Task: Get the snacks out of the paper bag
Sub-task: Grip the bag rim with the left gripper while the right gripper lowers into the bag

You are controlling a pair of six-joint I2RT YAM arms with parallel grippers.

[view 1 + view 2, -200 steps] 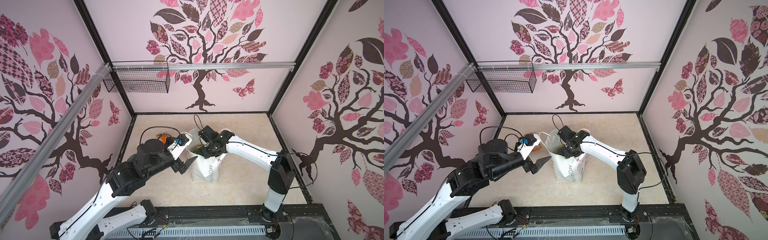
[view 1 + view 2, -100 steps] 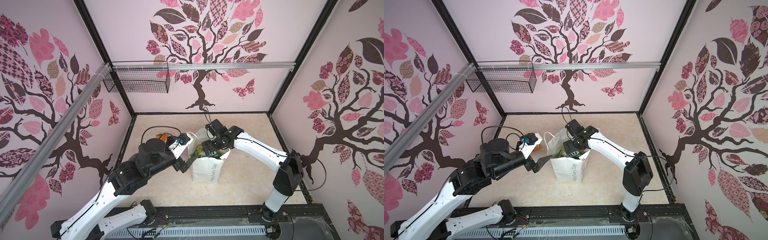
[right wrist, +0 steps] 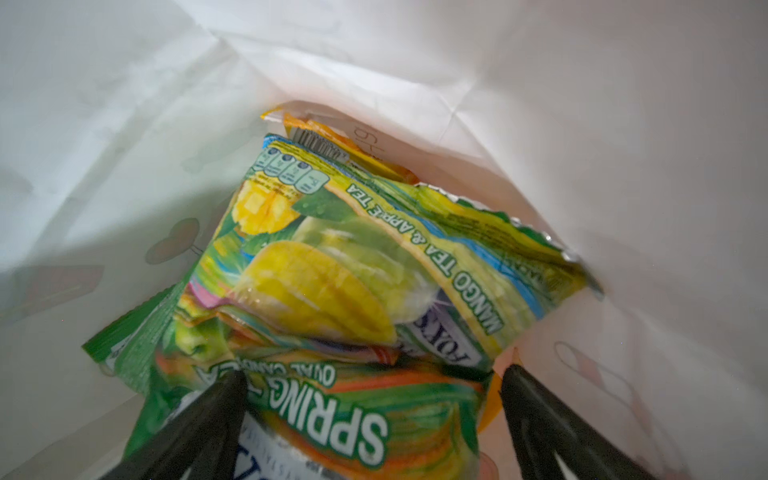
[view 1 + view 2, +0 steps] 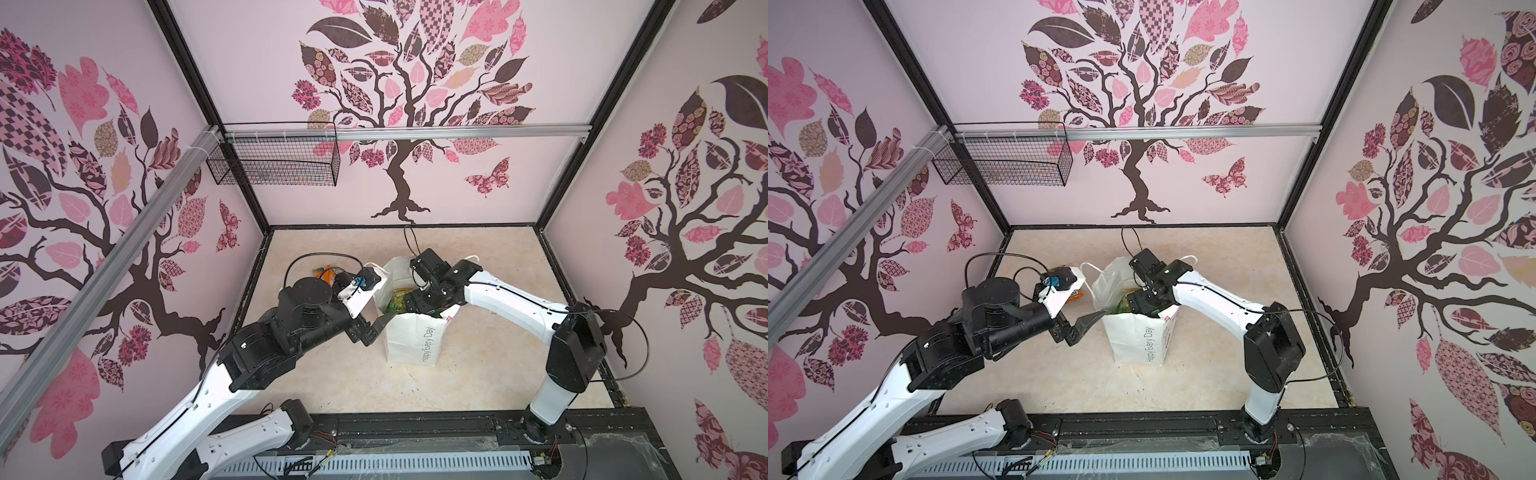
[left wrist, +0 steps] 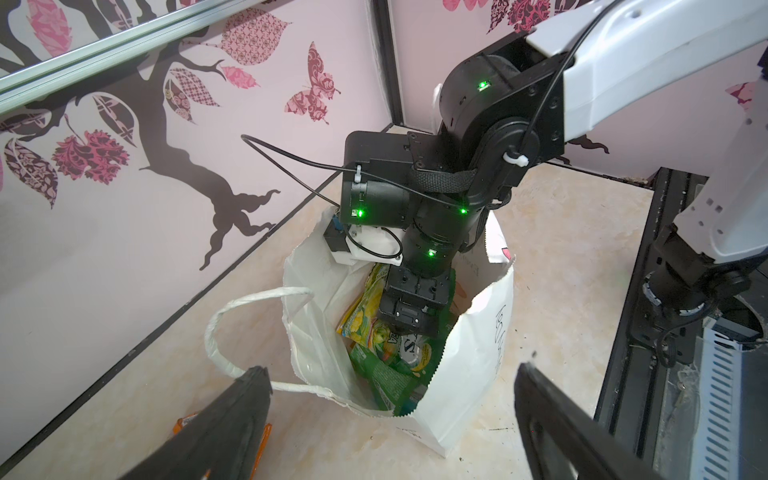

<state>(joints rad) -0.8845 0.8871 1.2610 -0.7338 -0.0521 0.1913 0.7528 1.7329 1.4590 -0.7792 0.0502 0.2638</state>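
The white paper bag [image 4: 411, 340] [image 4: 1138, 340] stands upright mid-table, its mouth wide. Several snacks [image 5: 374, 332] lie inside it: a yellow-green mango tea packet [image 3: 353, 257], a green "SPRING" packet [image 3: 353, 415] and an orange one [image 3: 365, 158]. My right gripper [image 3: 372, 376] [image 4: 419, 305] is down in the bag's mouth, open, its fingers on either side of the "SPRING" packet. My left gripper [image 5: 392, 372] [image 4: 376, 326] hangs open just outside the bag's left rim, holding nothing. An orange snack [image 4: 326, 274] lies on the table left of the bag.
A black wire mesh basket [image 4: 274, 166] hangs on the back-left rail. Patterned walls close in three sides. A black frame rail [image 4: 415, 428] runs along the table's front edge. The bag's cord handle [image 5: 232, 316] loops towards the left gripper.
The right wrist has shifted slightly right and back over the bag's mouth, and the bag now stands straighter. The left gripper has barely moved.
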